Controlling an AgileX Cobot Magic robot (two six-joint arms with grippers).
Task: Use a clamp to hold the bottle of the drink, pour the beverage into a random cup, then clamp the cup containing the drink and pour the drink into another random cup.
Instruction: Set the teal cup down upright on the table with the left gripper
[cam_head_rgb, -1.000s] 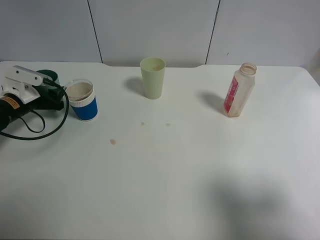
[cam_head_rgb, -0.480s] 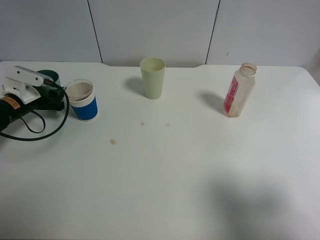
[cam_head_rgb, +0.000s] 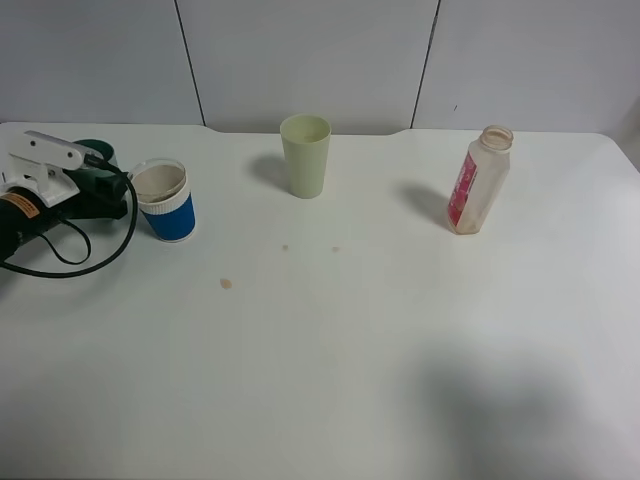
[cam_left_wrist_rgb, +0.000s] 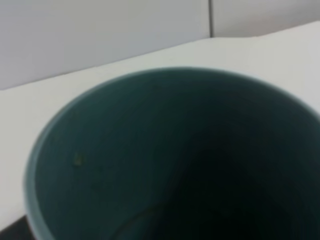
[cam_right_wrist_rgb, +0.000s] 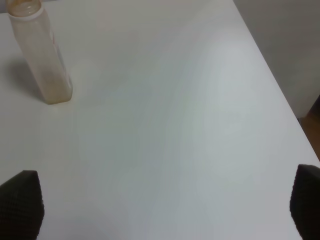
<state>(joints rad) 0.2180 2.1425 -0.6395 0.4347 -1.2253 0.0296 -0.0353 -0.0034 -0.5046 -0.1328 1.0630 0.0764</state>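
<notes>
The worktop (cam_head_rgb: 330, 340) carries three cups and one bottle (cam_head_rgb: 478, 181): the blue-and-white cup (cam_head_rgb: 165, 201) and a dark green cup (cam_head_rgb: 97, 153) lie far left of the bottle, the pale yellow-green cup (cam_head_rgb: 305, 155) between them. Only the left wrist view looks into the green cup, which the left hand (cam_head_rgb: 108, 185), closed tight, seems to grip; the right hand (cam_right_wrist_rgb: 160, 202), seen only by its wrist camera, gapes wide and empty near the bottle. The red label's writing is unreadable.

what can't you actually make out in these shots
- Left gripper jaws: exterior high view, only partly in view beside its own white housing; left wrist view, a dark green cup fills the frame.
- Right arm: outside the exterior high view; right wrist view shows only two jaw tips, wide apart.
- Bottle label text: too small.
- Pale cup contents: not visible from this angle.
</notes>
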